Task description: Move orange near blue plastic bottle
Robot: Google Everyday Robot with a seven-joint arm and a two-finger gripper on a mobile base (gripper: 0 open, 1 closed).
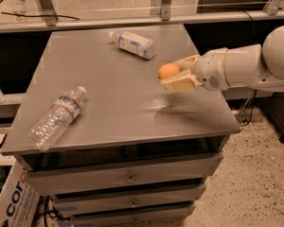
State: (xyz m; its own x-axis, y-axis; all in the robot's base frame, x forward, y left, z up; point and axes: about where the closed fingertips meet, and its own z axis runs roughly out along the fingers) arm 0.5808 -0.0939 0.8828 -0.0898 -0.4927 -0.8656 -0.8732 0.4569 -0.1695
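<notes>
The orange [168,71] is held between the tan fingers of my gripper [176,74], lifted above the right part of the grey table [113,103]. The white arm reaches in from the right. The blue plastic bottle [132,43], short with a white-and-blue label and white cap, lies on its side at the far middle of the table, to the upper left of the gripper and apart from it.
A longer ribbed clear bottle [56,117] with a red-white label lies on its side near the table's front left. Drawers [128,178] sit under the table. A rail [132,20] runs behind the table. A cardboard box [9,202] stands at the lower left.
</notes>
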